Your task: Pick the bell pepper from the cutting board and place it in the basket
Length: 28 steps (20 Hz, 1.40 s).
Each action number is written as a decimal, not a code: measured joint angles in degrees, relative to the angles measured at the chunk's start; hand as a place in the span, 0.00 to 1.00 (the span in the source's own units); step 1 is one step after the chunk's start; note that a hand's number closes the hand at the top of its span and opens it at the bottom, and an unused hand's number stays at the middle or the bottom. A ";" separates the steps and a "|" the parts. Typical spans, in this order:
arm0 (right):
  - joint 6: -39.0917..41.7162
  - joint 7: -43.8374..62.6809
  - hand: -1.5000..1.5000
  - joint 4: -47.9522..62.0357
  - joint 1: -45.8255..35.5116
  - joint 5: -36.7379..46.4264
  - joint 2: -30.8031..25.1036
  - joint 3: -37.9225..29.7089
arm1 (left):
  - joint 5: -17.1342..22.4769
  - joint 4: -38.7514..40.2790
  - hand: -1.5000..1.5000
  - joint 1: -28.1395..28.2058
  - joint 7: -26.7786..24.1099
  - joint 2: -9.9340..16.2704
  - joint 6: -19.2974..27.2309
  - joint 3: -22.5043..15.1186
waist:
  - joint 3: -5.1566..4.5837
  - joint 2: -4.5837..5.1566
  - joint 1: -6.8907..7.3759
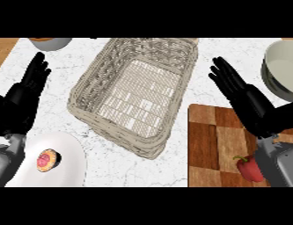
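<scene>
A: Pepper (249, 168) position?
B: On cutting board (207, 140), near edge, beside right forearm. Not in basket (136, 92).
A: Hands?
B: Right hand (246, 101) spread above board, holding nothing. Left hand (22, 99) spread too, above plate (67, 162).

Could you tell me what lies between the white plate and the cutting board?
In the head view, the wicker basket's near corner and bare marble counter separate the white plate from the cutting board.

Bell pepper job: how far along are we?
Nothing is done yet. The bell pepper lies on the cutting board, the basket holds nothing, and the right hand and left hand are open. Grasping, carrying and placing all remain.
</scene>
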 measured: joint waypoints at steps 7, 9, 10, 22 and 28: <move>17.40 -11.28 1.00 -3.71 1.06 1.68 -11.07 -1.48 | -0.34 -1.29 0.50 2.45 -5.62 0.27 -6.28 -1.63 | -0.16 0.37 -2.37; 22.22 -17.71 0.00 -6.60 3.20 3.84 -11.60 1.55 | -0.22 -1.59 0.50 2.94 -6.69 -0.14 -7.69 -2.73 | -0.12 0.33 -2.85; 23.64 -21.15 0.00 -8.08 5.40 5.83 -11.71 3.04 | 0.03 -1.89 0.50 3.52 -7.13 -0.09 -8.27 -2.84 | -0.10 0.25 -3.09; 2.79 -33.53 0.00 -23.84 24.55 43.16 -13.45 5.26 | 1.19 0.37 0.50 7.32 -12.44 0.58 -12.80 -1.29 | -0.33 -0.26 -5.46; 2.11 -23.99 0.00 -34.98 29.59 55.20 -21.93 -2.22 | 1.29 -0.33 0.50 8.00 -12.37 0.95 -13.54 -0.79 | -0.51 -0.34 -5.56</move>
